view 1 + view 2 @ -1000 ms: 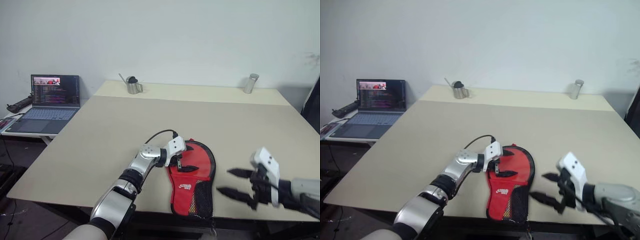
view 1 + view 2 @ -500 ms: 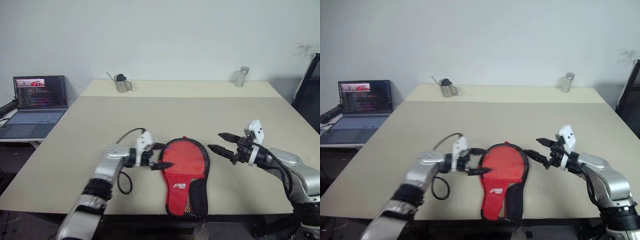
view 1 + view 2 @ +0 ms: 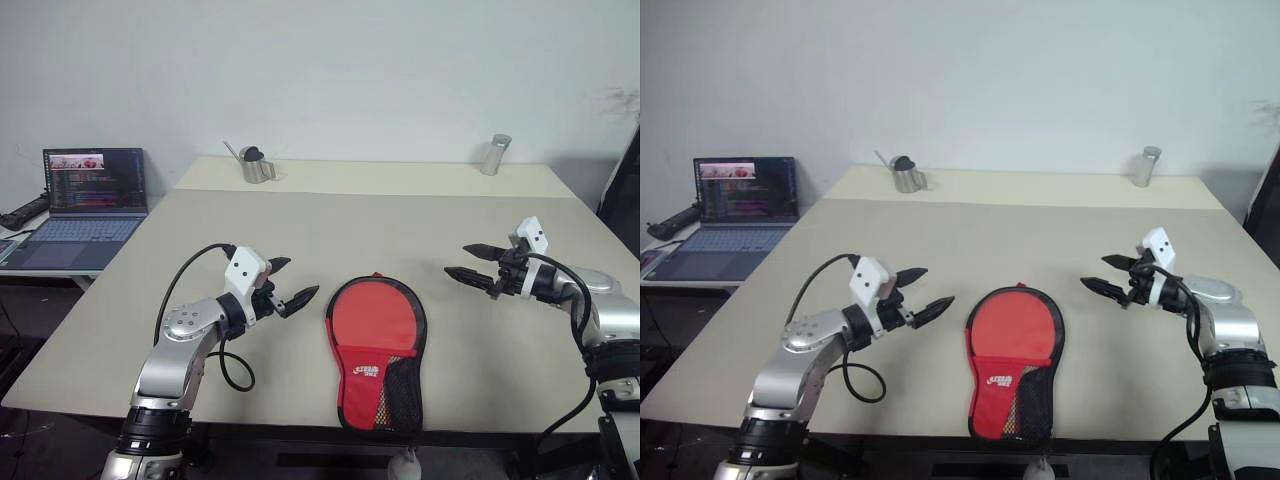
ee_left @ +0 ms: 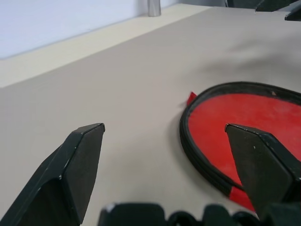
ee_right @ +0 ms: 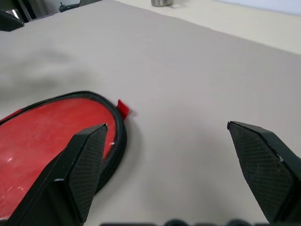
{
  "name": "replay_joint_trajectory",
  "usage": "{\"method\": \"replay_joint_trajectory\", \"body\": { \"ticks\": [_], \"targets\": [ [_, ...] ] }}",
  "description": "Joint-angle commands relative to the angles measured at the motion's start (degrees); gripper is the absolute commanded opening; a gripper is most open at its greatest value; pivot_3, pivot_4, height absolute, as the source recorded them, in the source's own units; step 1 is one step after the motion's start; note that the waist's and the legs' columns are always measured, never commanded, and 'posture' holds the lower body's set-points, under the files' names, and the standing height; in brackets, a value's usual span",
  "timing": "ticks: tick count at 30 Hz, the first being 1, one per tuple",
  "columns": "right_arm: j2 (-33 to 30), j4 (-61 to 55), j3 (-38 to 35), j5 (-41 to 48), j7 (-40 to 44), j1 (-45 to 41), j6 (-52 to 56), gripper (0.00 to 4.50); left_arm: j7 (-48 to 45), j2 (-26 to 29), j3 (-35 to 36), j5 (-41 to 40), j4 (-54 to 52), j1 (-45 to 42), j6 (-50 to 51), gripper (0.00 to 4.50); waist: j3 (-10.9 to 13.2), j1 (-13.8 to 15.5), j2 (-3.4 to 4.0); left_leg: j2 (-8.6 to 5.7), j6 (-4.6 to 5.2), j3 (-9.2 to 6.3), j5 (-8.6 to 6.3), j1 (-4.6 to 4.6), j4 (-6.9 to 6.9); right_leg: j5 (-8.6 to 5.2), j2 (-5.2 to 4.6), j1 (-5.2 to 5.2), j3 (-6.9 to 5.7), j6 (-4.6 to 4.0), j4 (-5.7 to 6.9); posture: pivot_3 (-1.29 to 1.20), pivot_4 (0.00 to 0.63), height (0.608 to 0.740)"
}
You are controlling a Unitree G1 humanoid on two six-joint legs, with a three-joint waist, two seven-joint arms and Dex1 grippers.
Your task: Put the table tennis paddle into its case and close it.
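case (image 3: 378, 345) is lying flat mid-worktop (image 3: 200, 250), looking closed | left gripper (image 3: 291, 284) at 9 o'clock, right gripper (image 3: 460, 261) at 2 o'clock | both fingers are spreading wide, holding nothing, giving it room

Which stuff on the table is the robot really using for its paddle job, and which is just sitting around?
For the job:
- the case, red with a mesh pocket, lying flat
- left gripper and right gripper, both open, one each side of it

Just lying about:
- metal pitcher
- metal cup
- laptop on the side table
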Motion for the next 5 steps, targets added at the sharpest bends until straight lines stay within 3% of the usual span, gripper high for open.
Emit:
{"method": "replay_joint_trajectory", "body": {
  "ticks": [1,5],
  "targets": [
    [-0.4,-3.2,-0.2,-0.2,1.9,0.0,0.2,4.48,1.6,-0.4,-1.7,1.3,-0.7,0.0,-2.1,4.5,0.0,0.0,0.0,0.0,0.0,0.01,0.0,-0.01,0.0,0.0,0.0,0.0,0.0,0.0,-0.01,0.0,0.15,0.74],
    [-0.8,-2.5,0.4,-1.6,2.6,0.0,0.0,4.48,3.4,-1.8,-3.0,2.3,1.5,0.0,-4.3,4.5,0.0,0.0,0.0,0.0,0.0,0.05,-0.01,-0.02,0.0,0.01,-0.01,-0.01,0.05,0.0,-0.03,0.0,0.15,0.74]
  ]
}}
